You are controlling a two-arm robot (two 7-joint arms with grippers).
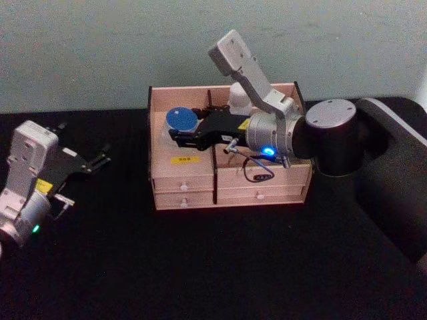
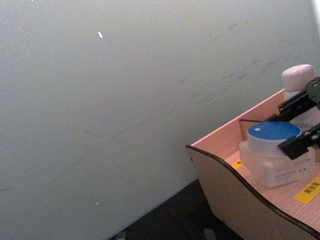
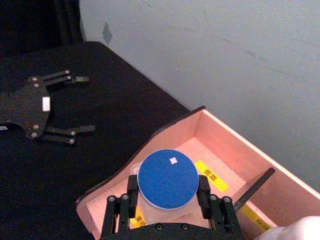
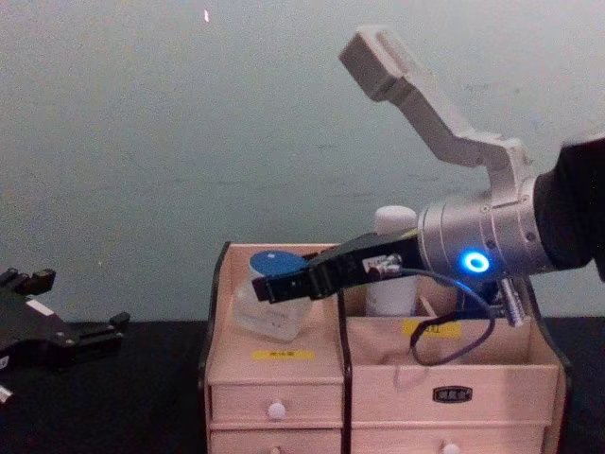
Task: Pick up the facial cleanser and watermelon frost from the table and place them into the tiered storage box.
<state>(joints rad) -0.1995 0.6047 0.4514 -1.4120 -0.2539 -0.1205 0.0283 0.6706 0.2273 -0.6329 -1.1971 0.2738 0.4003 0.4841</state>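
- The right gripper (image 3: 167, 200), a black two-fingered pincer on a silver wrist with a blue light, reached over the left part of the box, its fingers (image 3: 131, 192) set against either side of a clear squarish jar with a round blue lid (image 3: 167, 178); the jaws stood only as wide as the jar and gripped it.
- The jar looked pale and translucent below its flat blue lid with a small white mark off-centre. In the chest view it (image 4: 272, 301) sat tilted in the left upper compartment, and whether its base touched the floor there could not be told.
- That compartment belonged to the tiered storage box (image 1: 193, 181), a pale pink wooden organiser with dark edges, yellow labels and small drawers with white knobs, standing on the black table (image 1: 200, 267) against a pale wall.
- A white bottle with a rounded cap (image 4: 392, 255) stood upright in the rear compartment just to the right of the jar's.
- The left gripper (image 1: 93, 162), black-fingered on a white and grey wrist, lay out over the table well to the left of the box, its fingers spread wide and holding nothing.
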